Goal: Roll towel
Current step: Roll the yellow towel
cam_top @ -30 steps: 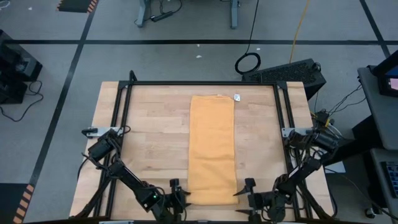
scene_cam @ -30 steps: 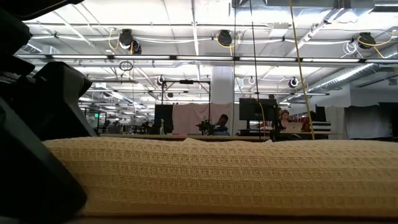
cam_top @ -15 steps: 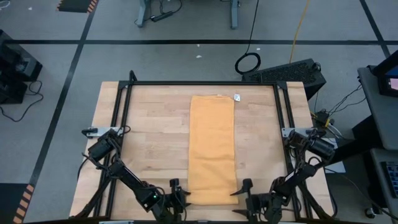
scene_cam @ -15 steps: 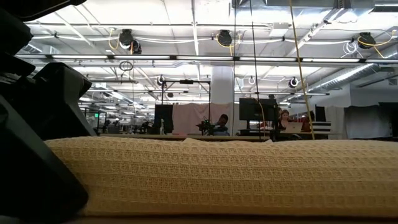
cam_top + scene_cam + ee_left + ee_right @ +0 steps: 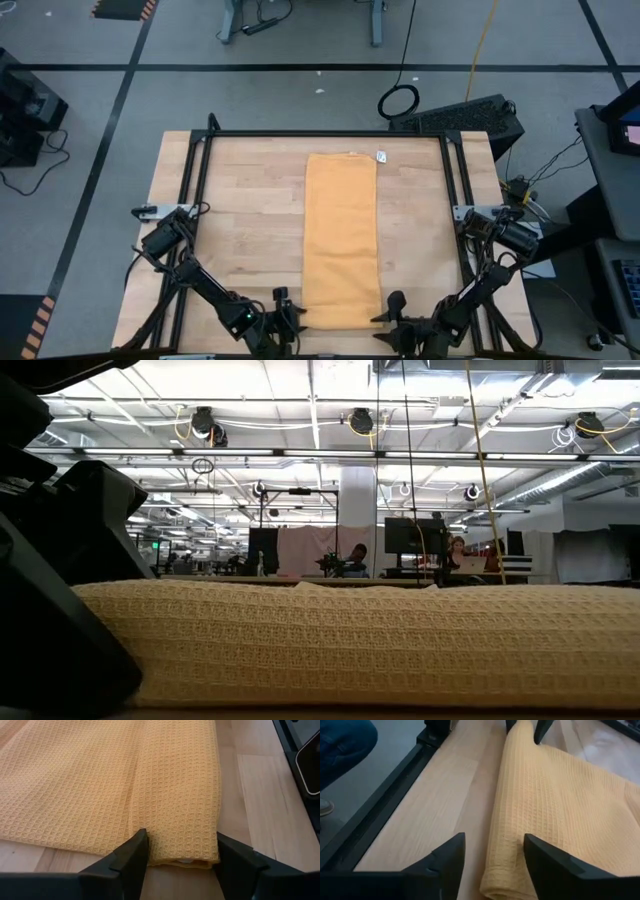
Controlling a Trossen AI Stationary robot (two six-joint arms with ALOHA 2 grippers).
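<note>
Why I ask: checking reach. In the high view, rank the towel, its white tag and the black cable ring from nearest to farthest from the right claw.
1. the towel: its near right corner lies beside the right claw.
2. the white tag: at the towel's far right corner.
3. the black cable ring: on the floor, farther back.

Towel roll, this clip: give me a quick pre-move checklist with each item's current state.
1. Towel lies flat as a long folded strip on the table: ok.
2. Left gripper open, straddling the towel's near corner: ok.
3. Right gripper open, at the towel's other near corner, edge between its fingers: ok.
4. Both grippers level along the near edge in the high view: ok.
5. Either gripper already pinching fabric: not ok, neither has closed.
6. White tag at the far end, clear of the grippers: ok.
</note>
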